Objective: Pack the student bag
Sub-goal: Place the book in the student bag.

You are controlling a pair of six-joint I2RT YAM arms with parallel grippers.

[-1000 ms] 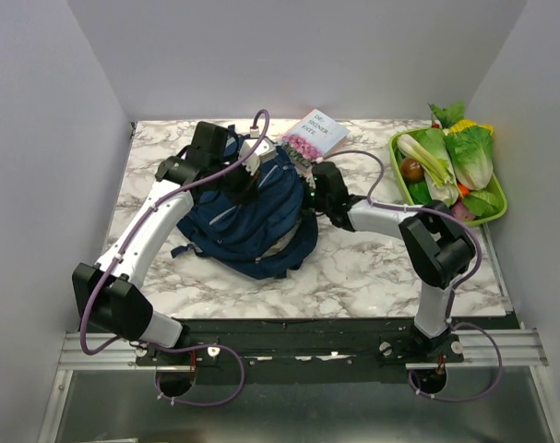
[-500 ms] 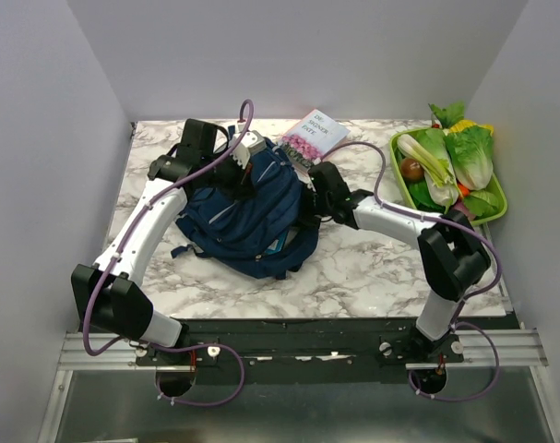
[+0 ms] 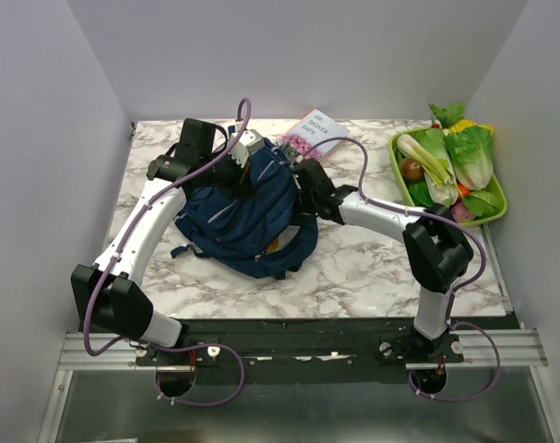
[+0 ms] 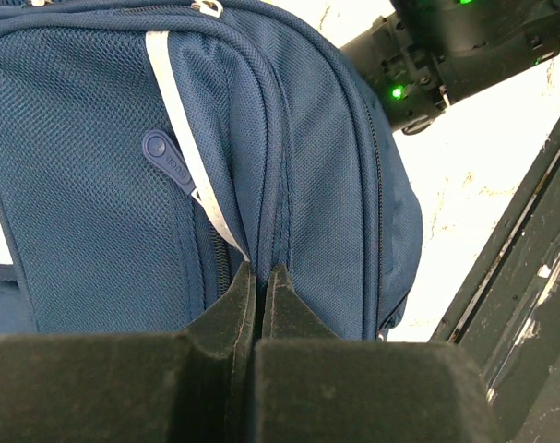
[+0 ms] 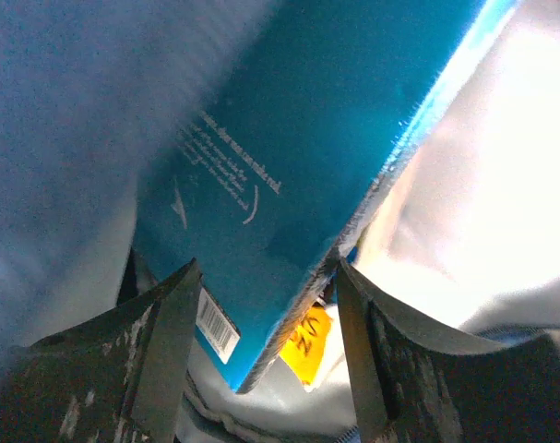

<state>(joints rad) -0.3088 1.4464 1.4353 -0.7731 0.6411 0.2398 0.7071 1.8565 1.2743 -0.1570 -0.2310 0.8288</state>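
From the near edge, both arms reach forward over the marble tabletop [image 3: 372, 268] to the backpack [image 3: 247, 217], which lies slumped left of the middle with a strap trailing toward the front. The left pincer [image 4: 258, 281] meets the backpack near the middle of its upper part and is clenched on a raised fold of navy fabric beside a zipper. A blue zipper pull [image 4: 164, 159] and a white stripe lie just beyond its fingers. The right pincer [image 5: 266, 266] is at the backpack's far right side, with blurred blue fabric and pale lining around it. It is closed on the lower corner of a teal book [image 5: 298, 157], and a barcode label [image 5: 215, 328] and an orange tag [image 5: 307, 346] are close by. Behind the backpack a white booklet [image 3: 321, 129] lies near the back wall. At the far right a green tray [image 3: 490, 214] holds leafy vegetables [image 3: 469, 157].
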